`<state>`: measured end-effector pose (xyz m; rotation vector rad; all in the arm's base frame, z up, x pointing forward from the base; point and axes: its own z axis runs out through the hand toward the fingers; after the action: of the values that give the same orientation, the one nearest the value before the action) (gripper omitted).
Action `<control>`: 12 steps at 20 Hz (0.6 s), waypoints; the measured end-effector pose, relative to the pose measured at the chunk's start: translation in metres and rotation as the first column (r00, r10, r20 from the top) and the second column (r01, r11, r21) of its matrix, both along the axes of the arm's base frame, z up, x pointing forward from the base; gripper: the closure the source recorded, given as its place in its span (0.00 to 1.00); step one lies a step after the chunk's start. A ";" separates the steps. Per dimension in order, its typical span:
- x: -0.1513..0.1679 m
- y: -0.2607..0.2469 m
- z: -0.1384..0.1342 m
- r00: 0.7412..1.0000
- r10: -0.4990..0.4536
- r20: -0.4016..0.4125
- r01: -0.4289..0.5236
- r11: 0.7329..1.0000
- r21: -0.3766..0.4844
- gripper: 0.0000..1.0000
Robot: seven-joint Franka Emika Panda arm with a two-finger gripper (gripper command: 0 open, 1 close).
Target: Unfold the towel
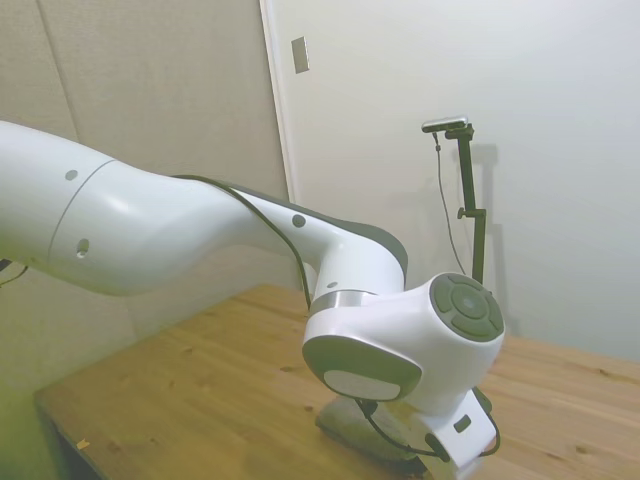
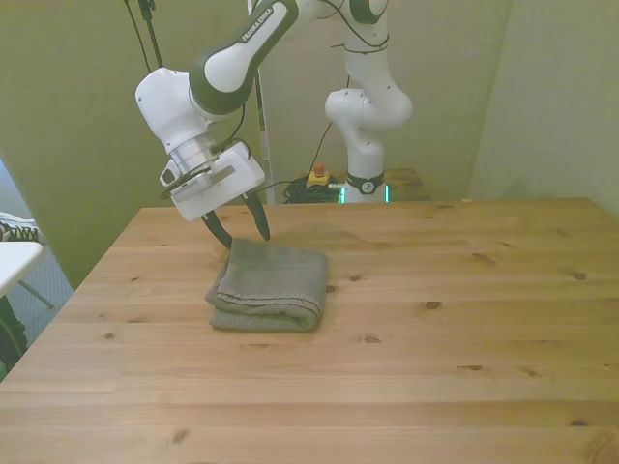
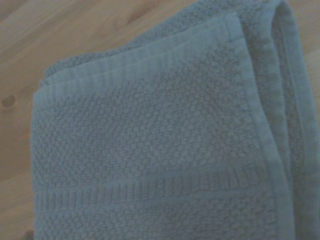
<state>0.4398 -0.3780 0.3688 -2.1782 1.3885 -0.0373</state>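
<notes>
Gripper was released, fingers spread, poised just above the folded towel's 11 o'clock corner, on the table toward the front view's left. Best bet was pinching only the top layer at that hemmed corner, then peeling toward 5 o'clock; grabbing both layers would just drag the stack.

White arm bent low, gripper seemingly open, fingers pointing down

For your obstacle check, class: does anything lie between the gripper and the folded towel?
Nothing visible does. The open gripper hangs just above the far edge of the folded towel, with only bare table around it.
</notes>
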 end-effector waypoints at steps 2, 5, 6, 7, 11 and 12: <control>0.000 -0.002 -0.006 1.000 0.000 -0.007 0.000 1.000 0.003 1.00; 0.000 -0.003 -0.007 1.000 0.000 -0.008 0.000 1.000 0.002 1.00; 0.000 -0.004 -0.006 1.000 0.000 -0.006 0.000 1.000 0.001 1.00; 0.001 -0.004 -0.005 1.000 -0.001 -0.005 0.001 1.000 0.000 1.00; 0.001 -0.005 -0.005 1.000 -0.004 0.008 0.004 1.000 0.007 1.00; 0.001 -0.005 -0.005 1.000 -0.004 0.010 0.004 1.000 0.006 1.00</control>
<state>0.4406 -0.3830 0.3634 -2.1670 1.3863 -0.0448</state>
